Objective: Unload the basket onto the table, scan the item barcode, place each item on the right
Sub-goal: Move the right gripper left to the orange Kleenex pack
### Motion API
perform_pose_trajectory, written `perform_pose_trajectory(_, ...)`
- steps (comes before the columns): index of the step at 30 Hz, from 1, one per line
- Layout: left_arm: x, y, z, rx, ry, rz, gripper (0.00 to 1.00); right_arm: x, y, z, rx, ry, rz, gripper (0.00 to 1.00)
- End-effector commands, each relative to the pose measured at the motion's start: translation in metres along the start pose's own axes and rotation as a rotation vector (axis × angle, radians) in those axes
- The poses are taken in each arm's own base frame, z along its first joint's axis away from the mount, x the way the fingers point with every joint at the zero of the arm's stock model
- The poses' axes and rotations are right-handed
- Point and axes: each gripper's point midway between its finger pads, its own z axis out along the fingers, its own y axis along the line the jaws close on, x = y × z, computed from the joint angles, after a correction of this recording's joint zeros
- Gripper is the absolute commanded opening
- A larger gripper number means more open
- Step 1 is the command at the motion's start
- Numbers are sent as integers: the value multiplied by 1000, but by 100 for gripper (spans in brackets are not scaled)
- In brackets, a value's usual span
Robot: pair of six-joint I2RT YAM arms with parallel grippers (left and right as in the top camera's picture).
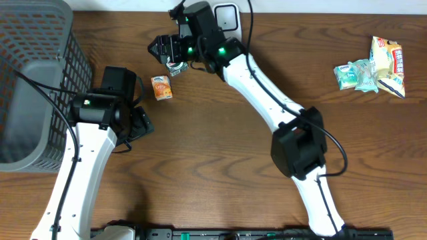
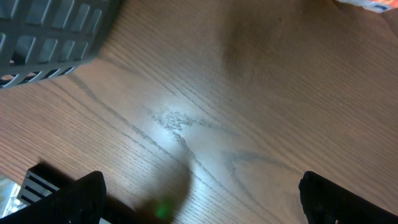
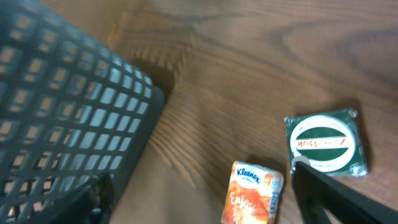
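Observation:
An orange Kleenex tissue pack lies on the wooden table, and a small green and white round-label packet lies just behind it. My right gripper hovers over the far left of the table beside the green packet. In the right wrist view the Kleenex pack lies below and between the spread fingers of the right gripper, which stands open and holds nothing. The green packet sits by the right finger. My left gripper is open over bare wood, also seen as the left gripper.
A grey mesh basket fills the left edge, close to both grippers. A white boxy device sits at the far edge behind the right arm. Snack packets lie at the far right.

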Motion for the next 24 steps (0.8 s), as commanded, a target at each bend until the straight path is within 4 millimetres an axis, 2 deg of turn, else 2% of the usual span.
perform_pose_trajectory(1,0,3,1,-13,1,-7,97,32,-17,33,31,64,59,78)
perform_pose_trajectory(9,0,3,1,-13,1,-7,98,75,-28,61,58,159,63,57)
perform_pose_trajectory(12,0,3,1,-13,1,-7,98,88,-34,67,91,182,67,55)
perform_pose_trajectory(15,0,3,1,-13,1,-7,98,101,-50,71,168,204,74,48)
perform_pose_trajectory(20,0,3,1,-13,1,-7,98,124,-64,78,209,260,91,49)
perform_pose_trajectory(24,0,3,1,-13,1,-7,97,134,-76,76,259,289,102,46)
